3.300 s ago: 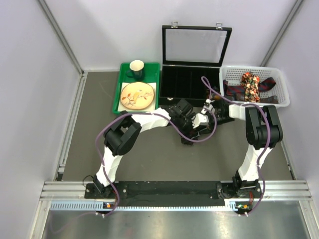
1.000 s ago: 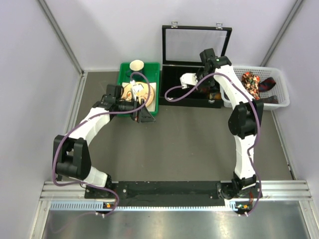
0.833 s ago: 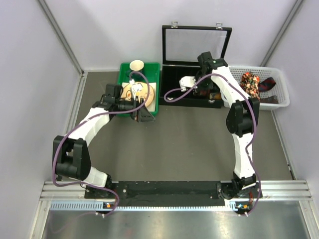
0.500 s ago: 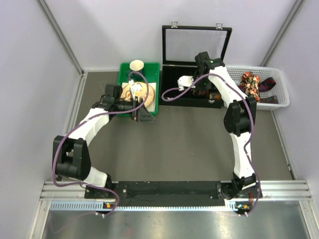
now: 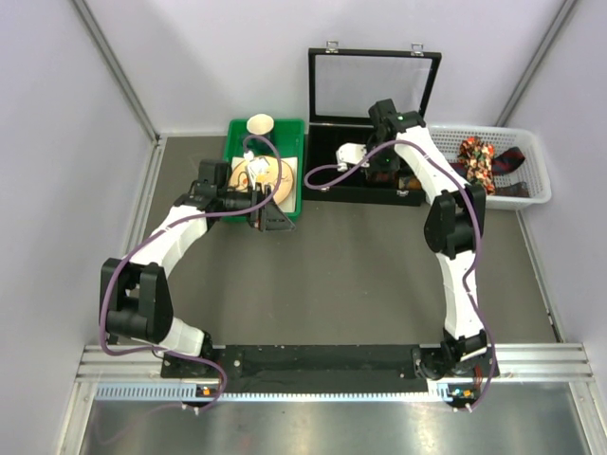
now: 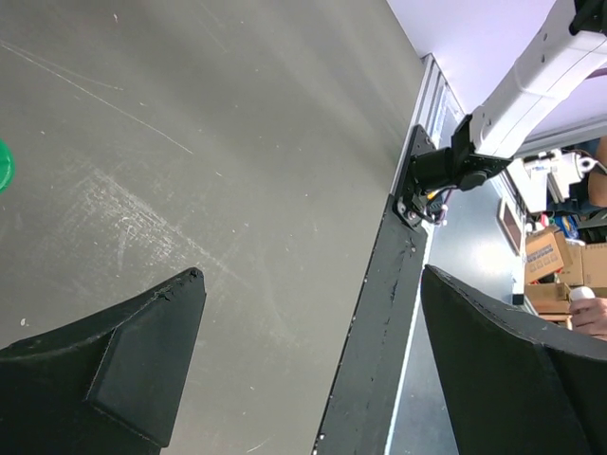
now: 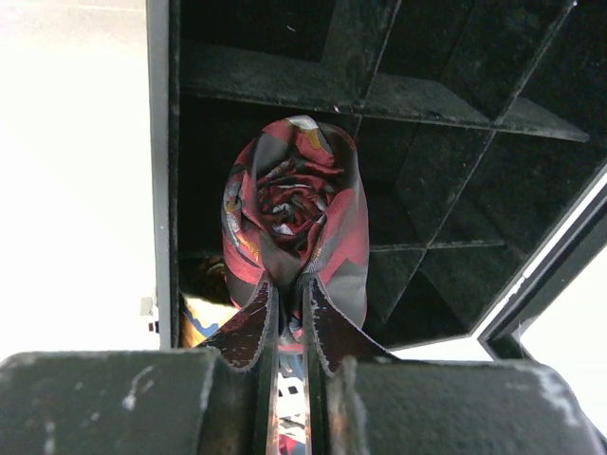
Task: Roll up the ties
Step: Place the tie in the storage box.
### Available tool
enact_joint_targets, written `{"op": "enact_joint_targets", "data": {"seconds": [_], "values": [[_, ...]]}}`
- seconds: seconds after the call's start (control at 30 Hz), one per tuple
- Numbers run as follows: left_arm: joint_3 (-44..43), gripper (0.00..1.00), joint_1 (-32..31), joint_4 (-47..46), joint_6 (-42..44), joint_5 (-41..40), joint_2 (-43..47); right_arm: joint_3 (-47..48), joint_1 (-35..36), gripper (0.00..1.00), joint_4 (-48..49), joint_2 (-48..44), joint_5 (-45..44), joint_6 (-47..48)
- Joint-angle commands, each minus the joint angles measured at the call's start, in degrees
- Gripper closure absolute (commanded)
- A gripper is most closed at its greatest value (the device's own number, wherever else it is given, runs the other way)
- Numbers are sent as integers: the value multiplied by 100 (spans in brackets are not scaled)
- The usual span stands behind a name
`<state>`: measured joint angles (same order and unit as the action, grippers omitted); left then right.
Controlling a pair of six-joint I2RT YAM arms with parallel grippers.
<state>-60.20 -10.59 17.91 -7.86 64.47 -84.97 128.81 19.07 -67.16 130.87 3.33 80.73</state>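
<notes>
One rolled tie (image 7: 294,204) is pinched in my right gripper (image 7: 289,308) over the box (image 7: 446,95) at the far edge of the desk (image 5: 360,275), not yet dropped in. Other ties (image 5: 477,156) lie in the far-right basket (image 5: 531,197); my left gripper (image 6: 308,284) gapes empty.

I see a scuffed dark grey tabletop (image 5: 341,275) between plain pale lilac walls (image 5: 57,190). A ribbed aluminium rail (image 5: 541,360) edges its near side.
</notes>
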Motion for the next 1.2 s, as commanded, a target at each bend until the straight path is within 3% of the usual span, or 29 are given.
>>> {"op": "enact_joint_targets", "data": {"seconds": [0.0,0.63,0.77,0.87,1.17], "values": [[88,1,39,-323,-93,224,33,65,176,100,168,404,405,-84],[79,1,75,-306,-120,338,-55,-215,246,100,528,677,204,-162],[44,1,92,-174,-32,277,-37,-287,246,76,633,598,80,-294],[0,1,110,-148,-14,207,-29,-392,246,64,686,318,36,-330],[-430,1,110,476,425,-460,24,-445,185,47,835,-535,-26,-409]]}}
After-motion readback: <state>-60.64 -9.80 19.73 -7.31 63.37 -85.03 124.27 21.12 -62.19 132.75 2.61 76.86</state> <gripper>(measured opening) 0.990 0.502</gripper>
